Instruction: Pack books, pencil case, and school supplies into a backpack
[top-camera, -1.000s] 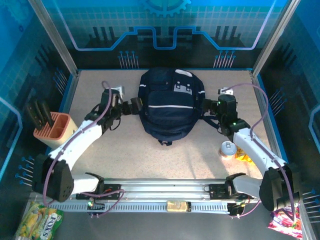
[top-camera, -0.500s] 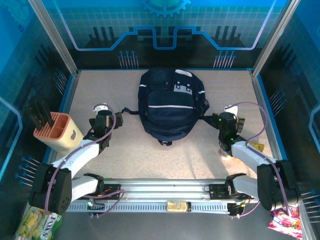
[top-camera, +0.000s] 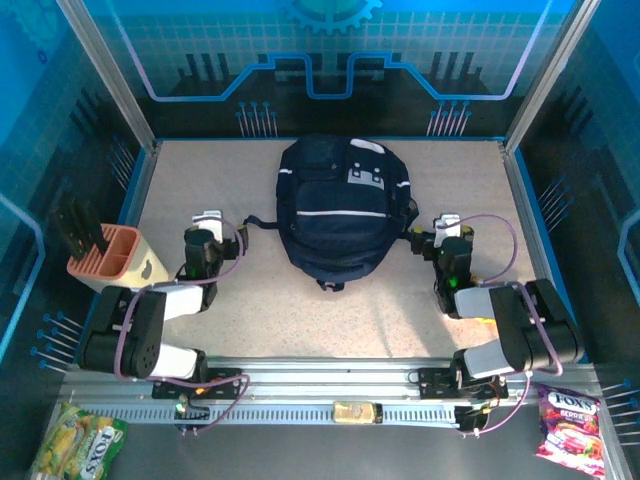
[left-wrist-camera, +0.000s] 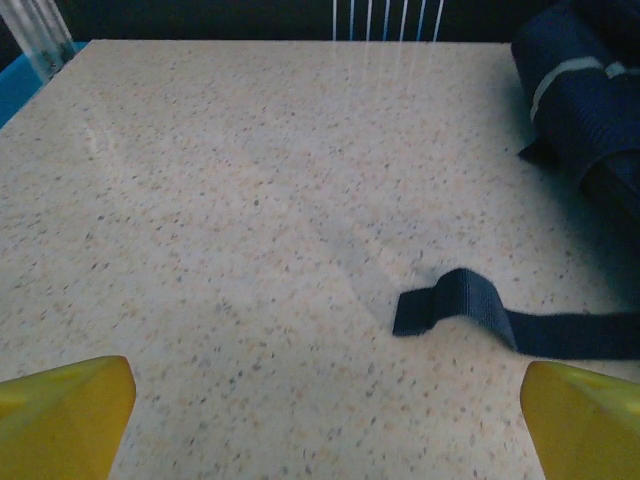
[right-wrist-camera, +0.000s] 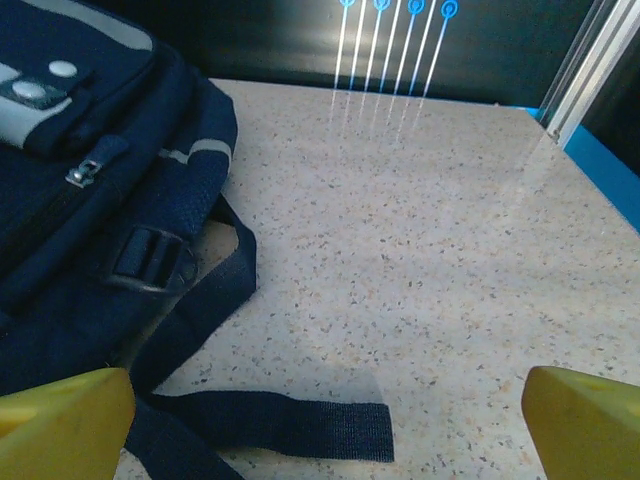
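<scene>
The dark navy backpack (top-camera: 345, 205) lies zipped on the middle of the table, with a pale stripe across its front. Its side (left-wrist-camera: 590, 100) and a loose strap (left-wrist-camera: 480, 310) show in the left wrist view. The right wrist view has its body (right-wrist-camera: 90, 170), with a buckle and another strap (right-wrist-camera: 280, 425). My left gripper (top-camera: 208, 222) sits low to the left of the backpack, open and empty (left-wrist-camera: 325, 430). My right gripper (top-camera: 445, 225) sits low to its right, also open and empty (right-wrist-camera: 325, 430). The books, pencil case and school supplies are out of view.
A pink rack (top-camera: 105, 255) holding black-handled pieces stands at the left table edge. Snack bags lie in front of the rail, one at the bottom left (top-camera: 75, 445) and one at the bottom right (top-camera: 568, 415). A small yellow item (top-camera: 357, 412) rests on the rail.
Both arms have drawn back from the backpack's sides and folded down toward their bases. The grippers stayed open, and the backpack has not moved.
</scene>
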